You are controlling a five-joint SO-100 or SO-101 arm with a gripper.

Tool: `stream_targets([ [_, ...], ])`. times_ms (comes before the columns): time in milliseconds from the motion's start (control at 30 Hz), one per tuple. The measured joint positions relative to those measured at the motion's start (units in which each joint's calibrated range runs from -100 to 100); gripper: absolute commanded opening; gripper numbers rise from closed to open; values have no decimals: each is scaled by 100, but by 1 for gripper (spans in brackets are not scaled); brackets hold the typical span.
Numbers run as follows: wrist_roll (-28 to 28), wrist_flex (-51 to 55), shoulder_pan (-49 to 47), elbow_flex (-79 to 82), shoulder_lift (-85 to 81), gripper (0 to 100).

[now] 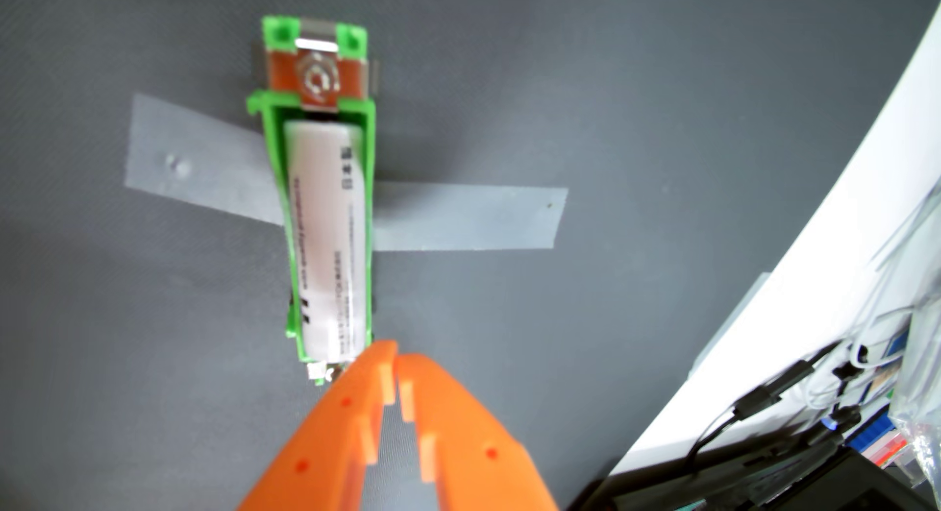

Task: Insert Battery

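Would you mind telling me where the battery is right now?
In the wrist view, the white battery lies lengthwise inside the green holder, left of centre, over the grey tape, just beyond the orange gripper.

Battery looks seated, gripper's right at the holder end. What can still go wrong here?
1. The gripper, tips nearly closed and empty, sits at the near end of the green holder; a careless move might nudge the white battery or bend the near contact.
2. Only grey tape appears to fix the holder to the mat, so a push could shift it.
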Motion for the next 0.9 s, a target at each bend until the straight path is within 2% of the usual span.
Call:
stream_targets([
  [900, 0, -75, 8, 253, 0, 2],
])
